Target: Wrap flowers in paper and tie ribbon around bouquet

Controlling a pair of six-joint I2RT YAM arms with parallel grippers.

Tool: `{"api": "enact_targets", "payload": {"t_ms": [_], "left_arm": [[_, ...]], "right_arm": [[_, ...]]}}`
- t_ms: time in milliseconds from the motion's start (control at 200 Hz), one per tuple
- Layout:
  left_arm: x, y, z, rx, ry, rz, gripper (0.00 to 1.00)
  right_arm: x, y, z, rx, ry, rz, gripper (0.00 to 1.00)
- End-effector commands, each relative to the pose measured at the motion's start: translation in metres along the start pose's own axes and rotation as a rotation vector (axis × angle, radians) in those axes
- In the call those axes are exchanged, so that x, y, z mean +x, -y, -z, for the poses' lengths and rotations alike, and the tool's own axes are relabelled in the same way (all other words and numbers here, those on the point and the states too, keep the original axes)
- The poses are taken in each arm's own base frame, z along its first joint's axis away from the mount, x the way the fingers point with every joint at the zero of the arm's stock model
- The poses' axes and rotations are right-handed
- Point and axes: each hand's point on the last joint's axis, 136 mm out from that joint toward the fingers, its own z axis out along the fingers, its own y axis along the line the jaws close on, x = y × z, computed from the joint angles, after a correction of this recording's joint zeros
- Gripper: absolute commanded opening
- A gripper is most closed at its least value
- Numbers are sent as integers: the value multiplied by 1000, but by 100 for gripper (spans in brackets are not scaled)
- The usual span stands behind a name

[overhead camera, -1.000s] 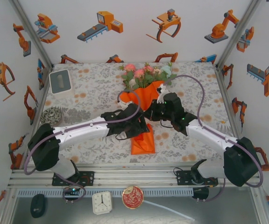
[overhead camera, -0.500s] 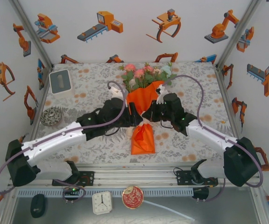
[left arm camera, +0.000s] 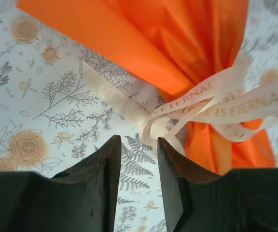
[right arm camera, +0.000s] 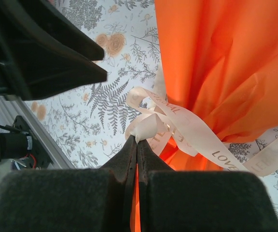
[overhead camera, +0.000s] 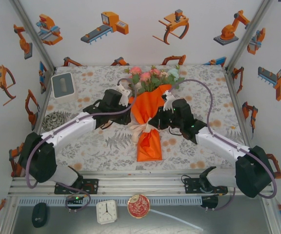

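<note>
- The bouquet [overhead camera: 149, 144] lies on the table between the two arms, narrow foot toward the bases. The orange paper [overhead camera: 149, 105] is closed into a cone, so the wrapping looks done.
- The cream ribbon [overhead camera: 141, 128], printed with lettering, circles the cone's waist and is bunched in loose loops at its left side. I judge the tie begun but not drawn tight, with no finished bow.
- The right gripper [right arm camera: 136, 141] has its fingers pressed together on a fold of the ribbon beside the paper.
- The left gripper [left arm camera: 135, 145] has its fingers apart and empty, hovering just beside the ribbon's loose tail.
- The roses [overhead camera: 150, 75], pink, cream and pale blue, fan out of the cone's far end.
- On the metal rail [overhead camera: 257, 183] and shelf in front of the bases: a black mouse [overhead camera: 39, 214], a white clock [overhead camera: 106, 212] and a round red tin [overhead camera: 138, 205].
- The tablecloth [overhead camera: 96, 146] is pale with a grey and orange floral print.
- A small white box [overhead camera: 62, 85] sits at the far left.
- White walls [overhead camera: 145, 44] carry orange robot pictures.
</note>
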Motion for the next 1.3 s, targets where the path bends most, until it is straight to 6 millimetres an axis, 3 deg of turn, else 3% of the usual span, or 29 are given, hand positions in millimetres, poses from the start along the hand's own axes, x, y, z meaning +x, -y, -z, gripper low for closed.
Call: {"api": "enact_targets", "payload": {"t_ms": [0, 115, 295, 506, 601, 836, 926, 1076, 1181, 1297], "left_arm": [[5, 7, -21, 104, -22, -76, 41], [6, 7, -45, 132, -57, -54, 41], [18, 26, -64, 283, -136, -59, 44], [15, 33, -63, 349, -120, -29, 44], [17, 46, -57, 432, -130, -20, 51], [41, 41, -69, 423, -223, 5, 53], [42, 36, -70, 404, -222, 17, 42], [26, 33, -59, 404, -154, 67, 20], [17, 23, -47, 350, -108, 115, 14], [7, 7, -24, 246, -48, 177, 1]], "right_arm": [[0, -6, 3, -21, 4, 37, 0], [1, -7, 3, -25, -1, 36, 0], [1, -7, 2, -28, 0, 34, 0], [1, -7, 1, -30, -3, 35, 0], [1, -7, 0, -26, -5, 32, 0], [-1, -8, 0, -29, -3, 31, 0], [-3, -9, 0, -32, -2, 31, 0], [-3, -8, 0, -22, -3, 30, 0], [-2, -6, 1, -15, -7, 27, 0], [-1, -3, 2, 4, -5, 27, 0]]}}
